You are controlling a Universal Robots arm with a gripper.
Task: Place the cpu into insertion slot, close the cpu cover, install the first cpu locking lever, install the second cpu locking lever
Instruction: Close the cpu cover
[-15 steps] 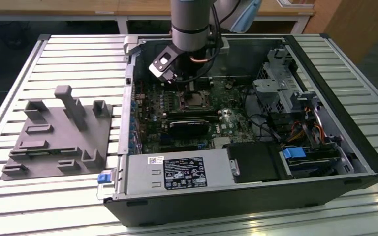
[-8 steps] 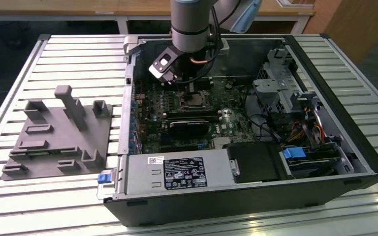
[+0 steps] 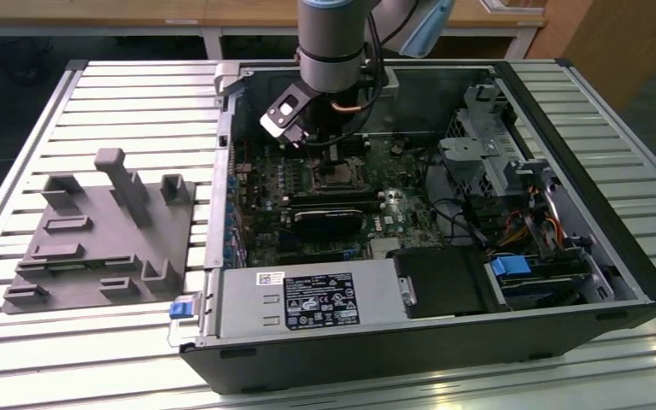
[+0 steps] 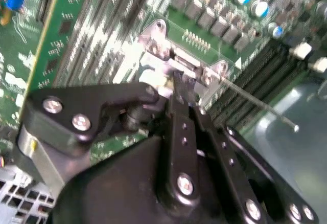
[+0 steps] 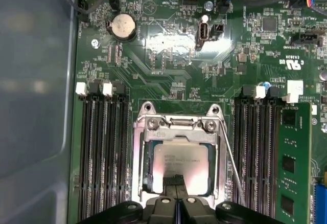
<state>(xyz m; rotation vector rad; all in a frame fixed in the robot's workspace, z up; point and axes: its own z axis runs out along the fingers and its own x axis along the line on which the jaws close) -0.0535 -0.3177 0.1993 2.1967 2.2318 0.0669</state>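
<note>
The arm (image 3: 334, 43) comes down from the far side, near upright, into an open computer case (image 3: 419, 359) that lies on its side on the slatted desk (image 3: 112, 94). Its wrist hangs just above the insertion slot (image 3: 334, 177) on the green board (image 5: 168, 55). A grey moulded fixture (image 3: 100, 239) sits on the desk at the exterior view's left, well apart from the case.

In both wrist views the fingers (image 5: 169, 188) are clenched together with nothing seen between them. Their tips are low over one edge of the cpu (image 5: 180, 157); whether they touch it I cannot tell. The cpu lies flat in the slot, its pale face showing through the window of the cpu cover (image 5: 176, 124), which lies down around it. A thin locking lever (image 5: 231, 165) runs along one side of the socket, between it and a bank of black memory slots (image 5: 258, 152).
</note>
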